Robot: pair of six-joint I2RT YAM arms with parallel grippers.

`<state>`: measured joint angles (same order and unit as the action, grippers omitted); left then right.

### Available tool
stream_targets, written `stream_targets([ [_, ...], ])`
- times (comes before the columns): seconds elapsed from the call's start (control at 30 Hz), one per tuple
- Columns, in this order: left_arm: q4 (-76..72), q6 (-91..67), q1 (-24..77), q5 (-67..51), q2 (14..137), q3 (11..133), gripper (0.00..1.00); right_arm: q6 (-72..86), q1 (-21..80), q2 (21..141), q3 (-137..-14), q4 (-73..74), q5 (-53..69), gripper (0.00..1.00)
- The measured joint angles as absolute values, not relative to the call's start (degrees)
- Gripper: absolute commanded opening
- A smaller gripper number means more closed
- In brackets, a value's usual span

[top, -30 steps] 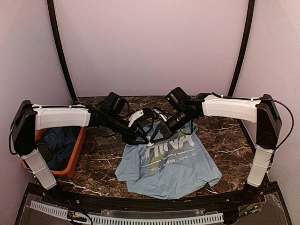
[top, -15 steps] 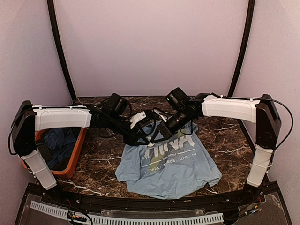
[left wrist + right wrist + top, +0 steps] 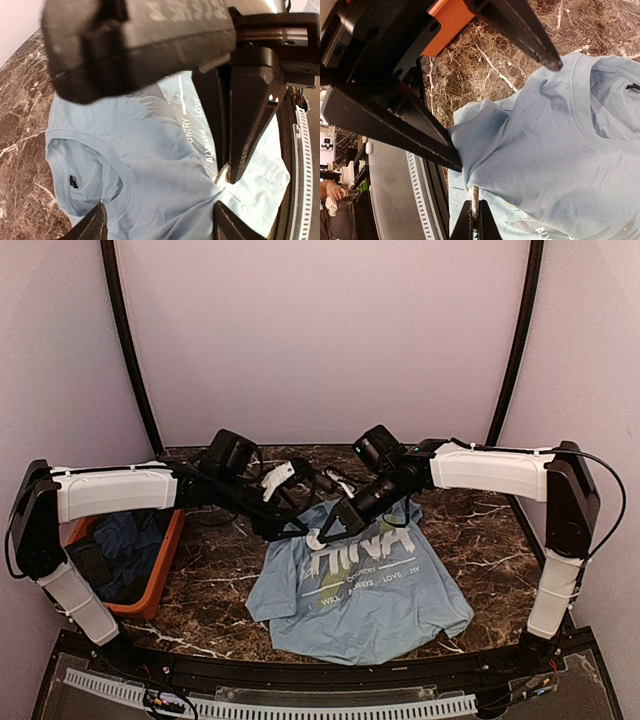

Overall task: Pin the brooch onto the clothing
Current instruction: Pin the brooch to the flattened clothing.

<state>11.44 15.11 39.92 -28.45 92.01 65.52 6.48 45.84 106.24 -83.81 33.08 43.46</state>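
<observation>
Dark marble table (image 3: 490, 530), lilac walls (image 3: 320, 340): left fingers (image 3: 95, 226) spread empty, right fingers (image 3: 464, 231) pinching the brooch at the T-shirt (image 3: 390, 600).

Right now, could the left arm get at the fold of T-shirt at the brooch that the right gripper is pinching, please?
Probably yes: the left gripper hangs open right beside the right gripper, which is shut on the brooch, and nothing stands between them.

light blue short-sleeved T-shirt (image 3: 370, 600), collar and letter tops hidden under the right end effector (image 3: 320, 534), pale sliver (image 3: 473, 197) of the brooch in its pinched tips, orange bin (image 3: 172, 550) left of the T-shirt half behind the left arm (image 3: 110, 490)
</observation>
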Motion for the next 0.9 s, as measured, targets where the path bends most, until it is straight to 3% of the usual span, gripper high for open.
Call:
stream_targets([
  [0.7,10.3,14.9,39.3,-40.6,91.7,65.5,0.78,5.1,45.8,106.2,-83.8,34.8,46.4,0.0],
  [0.9,10.4,15.6,39.9,-41.4,91.9,65.5,0.77,4.6,45.9,106.2,-84.2,36.2,47.0,0.0],
])
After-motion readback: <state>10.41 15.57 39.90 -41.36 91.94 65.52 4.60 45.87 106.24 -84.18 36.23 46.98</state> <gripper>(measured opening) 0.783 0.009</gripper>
